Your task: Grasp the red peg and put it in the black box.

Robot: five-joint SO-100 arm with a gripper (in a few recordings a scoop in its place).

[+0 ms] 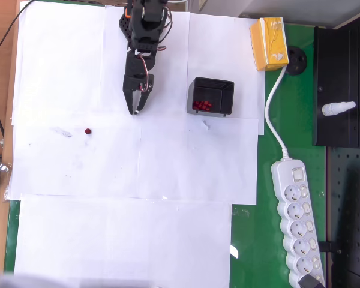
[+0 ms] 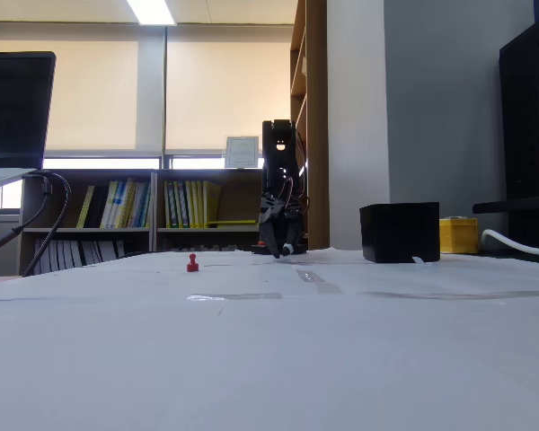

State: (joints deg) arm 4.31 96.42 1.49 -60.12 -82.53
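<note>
The black two-finger gripper (image 1: 134, 110) points down at the white paper sheets (image 1: 168, 156), jaws nearly together, holding nothing. The tiny dark-red round peg (image 1: 87, 131) stands alone, left of it. The small square black box (image 1: 210, 96) holds brighter red pegs (image 1: 202, 105).

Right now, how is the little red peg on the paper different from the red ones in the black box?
The red peg stands alone on the white paper, left of the gripper in the overhead view; the bunch of red pegs lies piled inside the black box. The lone peg looks darker, the bunch brighter. Both are tiny and red.
</note>
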